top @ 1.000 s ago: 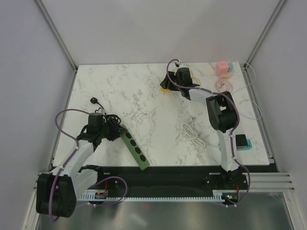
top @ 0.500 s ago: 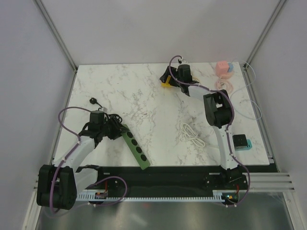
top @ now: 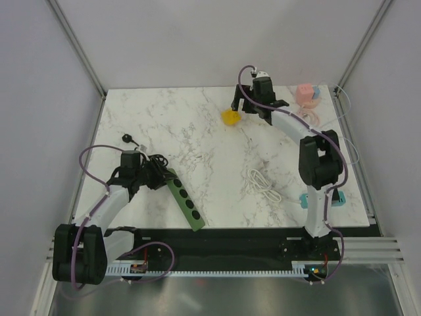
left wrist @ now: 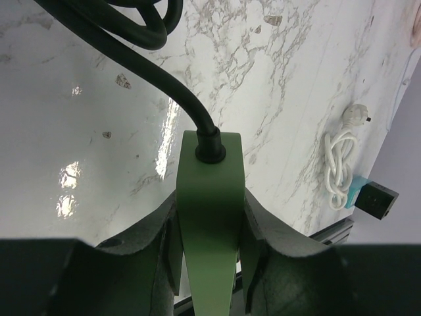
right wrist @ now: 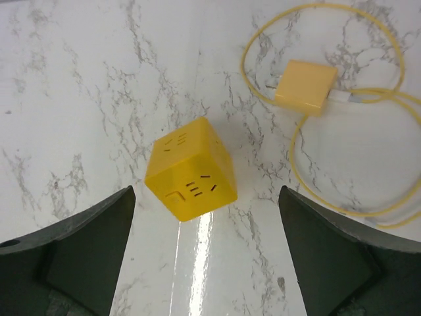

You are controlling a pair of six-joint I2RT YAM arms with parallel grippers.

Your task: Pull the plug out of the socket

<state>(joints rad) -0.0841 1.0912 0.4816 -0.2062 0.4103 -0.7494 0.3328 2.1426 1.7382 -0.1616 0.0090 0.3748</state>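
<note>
As it lies, socket [right wrist: 191,169] is yellow.

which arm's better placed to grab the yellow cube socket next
Right. The right tool, open, hangs over the yellow cube socket; the left tool is clamped on the green power strip, far from it.

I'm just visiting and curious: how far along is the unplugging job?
Looks done: the yellow plug lies apart from the yellow cube socket, with the right pincer open above the cube. In hand: the left pincer clamps the green power strip. Left: probably only letting go of it.
</note>
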